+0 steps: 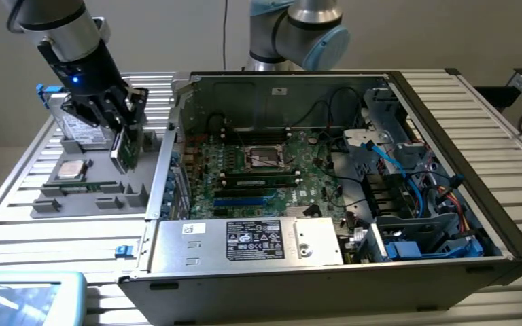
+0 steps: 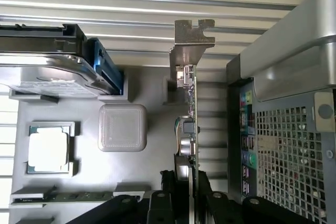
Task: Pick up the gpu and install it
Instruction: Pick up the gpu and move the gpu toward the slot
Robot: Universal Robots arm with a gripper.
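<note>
The gpu (image 1: 126, 148) is a thin card with a green board, held upright on its edge over the grey parts tray (image 1: 89, 204) at the exterior view's left. My gripper (image 1: 120, 128) is shut on its upper edge. In the wrist view the gpu (image 2: 188, 124) appears edge-on, with its metal bracket (image 2: 192, 38) at the far end and the black fingers (image 2: 167, 200) clamped on either side of it. I cannot tell whether its lower edge still touches the tray. The open computer case (image 1: 334, 170) with its motherboard (image 1: 252, 170) lies just to the exterior view's right of the tray.
On the tray (image 2: 89, 182) a silver hard drive (image 1: 78, 122) (image 2: 47, 72) stands behind the card, with a processor chip (image 1: 68, 170) (image 2: 48, 148) and a narrow memory stick (image 1: 79, 185) in front. The case wall (image 2: 289, 129) is close beside the card. A second arm's base (image 1: 298, 34) stands behind the case.
</note>
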